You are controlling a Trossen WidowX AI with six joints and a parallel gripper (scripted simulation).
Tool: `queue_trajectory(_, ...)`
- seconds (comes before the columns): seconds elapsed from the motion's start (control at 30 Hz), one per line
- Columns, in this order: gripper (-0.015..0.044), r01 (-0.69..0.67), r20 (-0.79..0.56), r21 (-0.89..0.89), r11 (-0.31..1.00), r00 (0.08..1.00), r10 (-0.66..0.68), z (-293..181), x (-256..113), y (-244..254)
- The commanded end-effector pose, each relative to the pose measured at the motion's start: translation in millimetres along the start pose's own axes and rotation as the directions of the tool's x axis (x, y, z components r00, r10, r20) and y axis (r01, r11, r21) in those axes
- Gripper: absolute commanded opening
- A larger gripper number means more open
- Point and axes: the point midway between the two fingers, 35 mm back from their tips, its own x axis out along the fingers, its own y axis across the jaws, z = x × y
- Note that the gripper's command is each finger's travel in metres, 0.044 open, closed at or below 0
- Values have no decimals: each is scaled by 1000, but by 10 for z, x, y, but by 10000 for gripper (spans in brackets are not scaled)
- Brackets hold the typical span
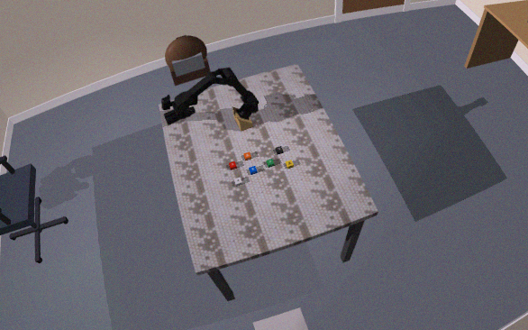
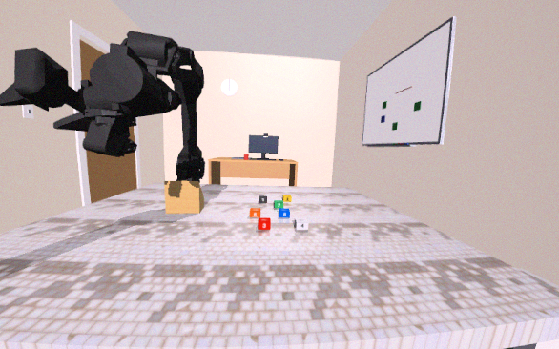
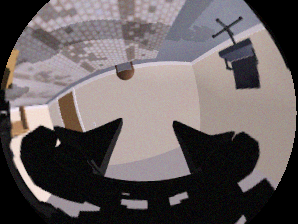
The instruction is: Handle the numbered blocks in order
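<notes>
My gripper (image 1: 167, 111) (image 2: 27, 113) (image 3: 148, 122) is open and empty. It is raised near the table's back left edge, pointing away from the blocks. A red block (image 1: 232, 165) (image 2: 264, 224) shows 3. A white block (image 1: 238, 181) (image 2: 301, 225) shows 4. A green block (image 1: 270, 162) (image 2: 279, 204) seems to show 7. The digits on the orange block (image 1: 247, 156) (image 2: 255, 213), blue block (image 1: 252, 169) (image 2: 284, 213), black block (image 1: 279, 150) (image 2: 262, 199) and yellow block (image 1: 289, 164) (image 2: 287, 198) are too small to read surely. All sit apart on the table.
A tan wooden box-like object (image 1: 243, 123) (image 2: 179, 202) stands beside the arm's base, between it and the blocks. The patterned table (image 1: 223, 234) (image 2: 256, 286) has a brown rounded object (image 1: 186, 47) (image 3: 125, 74) behind it and a dark chair (image 1: 12, 194) (image 3: 245, 62) off its left side.
</notes>
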Motion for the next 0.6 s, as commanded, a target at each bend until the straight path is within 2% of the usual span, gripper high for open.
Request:
queue_trajectory(0.0,400,0,13,3,1000,1000,0,16,-22,4)
queue_trajectory(0.1,400,-7,196,36,999,981,0,243,-354,76)
queue_trajectory(0.2,400,-32,422,52,998,907,7,538,-852,218)
queue_trajectory(0.37,400,-81,685,15,997,727,49,902,-1628,522)
queue_trajectory(0.57,400,-128,870,-101,987,470,150,1176,-2500,1001)
